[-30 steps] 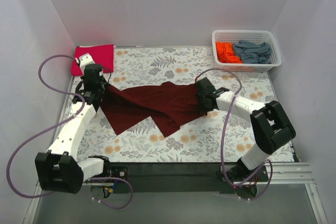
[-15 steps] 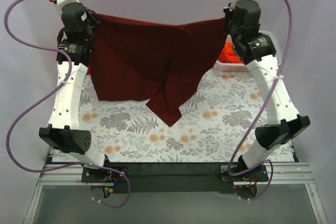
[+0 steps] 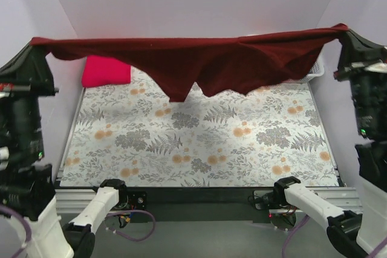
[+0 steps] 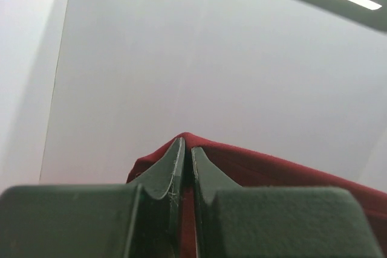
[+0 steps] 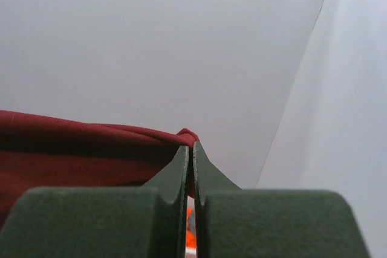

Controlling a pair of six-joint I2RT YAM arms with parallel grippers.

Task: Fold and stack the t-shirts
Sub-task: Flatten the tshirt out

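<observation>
Behind the maroon t-shirt point(image 3: 199, 58), basket point(image 3: 316, 70) mostly hidden

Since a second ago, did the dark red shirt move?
Yes, upward. The maroon t-shirt lay on the floral cloth; now it hangs stretched between the left gripper and right gripper.

Floral table cloth point(image 3: 199, 143) carries folded pink t-shirt point(image 3: 106, 72) (far-left corner)
</observation>
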